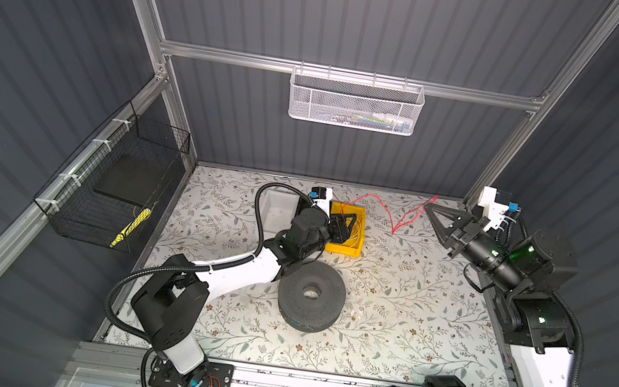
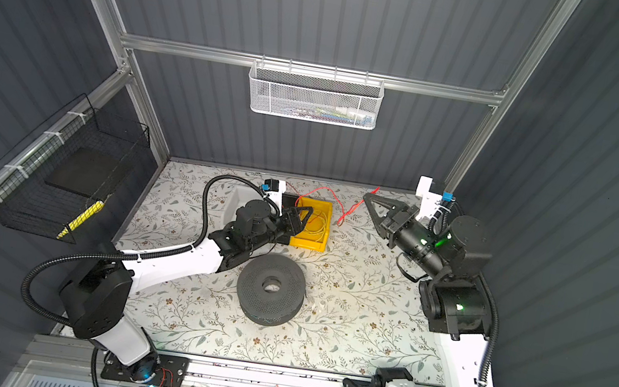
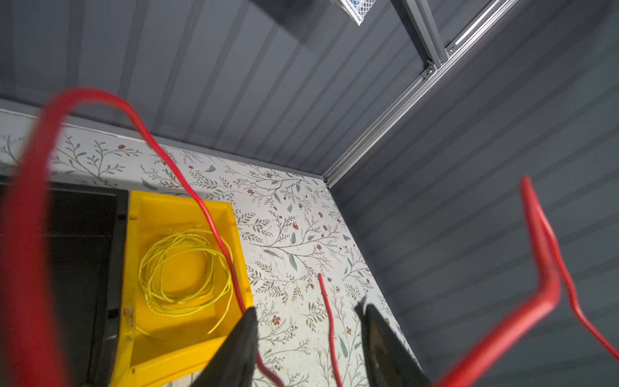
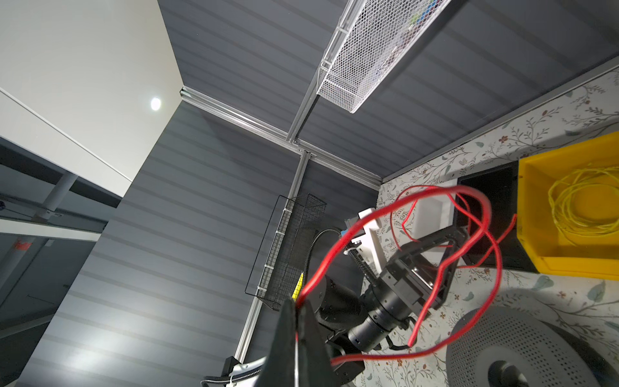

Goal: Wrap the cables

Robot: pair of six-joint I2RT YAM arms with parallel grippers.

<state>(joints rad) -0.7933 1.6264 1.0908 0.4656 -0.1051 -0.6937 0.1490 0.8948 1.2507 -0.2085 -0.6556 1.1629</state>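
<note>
A dark grey perforated spool (image 1: 324,312) lies flat in the middle of the floral-patterned surface (image 1: 405,323), with the left arm reaching past its far-left side. Beyond it, near the back wall, three bins stand in a row: a white bin (image 1: 276,206), a black bin (image 3: 83,251) and a yellow bin (image 1: 343,250). The left arm hides most of the black bin in both top views.

The yellow bin holds a loose coil of yellow cable (image 3: 184,268). What the white and black bins hold cannot be made out.

The red cable (image 1: 406,220) runs in the air from above the yellow bin, dips toward the surface, then rises to the right tool (image 1: 429,207) near the back right corner. That tool is closed on the red cable, as the right wrist view shows. The left tool (image 1: 349,226) hovers over the yellow bin with its jaws apart. One red strand passes right beside one of its fingers (image 3: 244,335), and another shows in the gap between them. Neither looks clamped. Blurred red loops cross both wrist views close to the lens.

Dark grey ribbed walls in an aluminium frame enclose the surface. A white mesh basket (image 1: 353,102) hangs on the back rail holding small items too blurred to name. A black wire basket (image 1: 115,189) on the left wall holds a flat black pad and something yellow.
</note>
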